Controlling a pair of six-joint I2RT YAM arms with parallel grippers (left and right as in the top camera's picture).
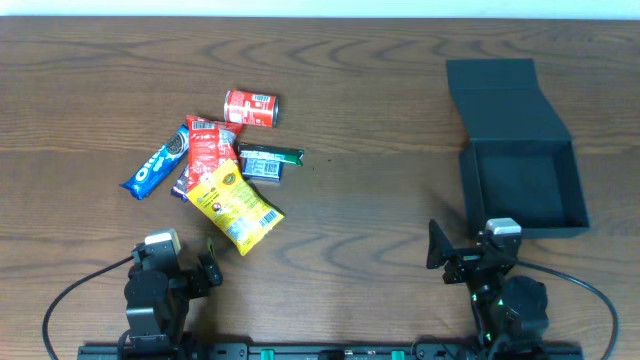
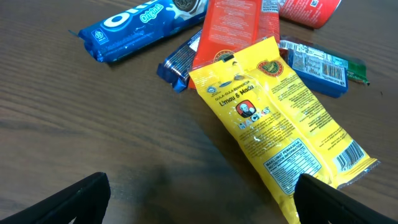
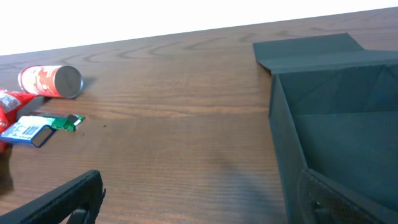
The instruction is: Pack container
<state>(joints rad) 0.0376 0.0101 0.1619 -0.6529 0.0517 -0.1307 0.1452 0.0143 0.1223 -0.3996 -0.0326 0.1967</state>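
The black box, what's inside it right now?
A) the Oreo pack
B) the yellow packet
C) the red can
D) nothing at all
D: the black box stands open and its floor looks bare, while the red can, the Oreo pack and the yellow packet all lie together far off to its side.

Black container (image 1: pixel 503 92), yellow packet (image 1: pixel 236 204), red can (image 1: pixel 250 108)

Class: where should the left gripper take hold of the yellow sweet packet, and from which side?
Probably across its narrow width near the sealed end closest to the left gripper, coming from above: the yellow packet lies flat, and that end rests on the table, clear of the red packet.
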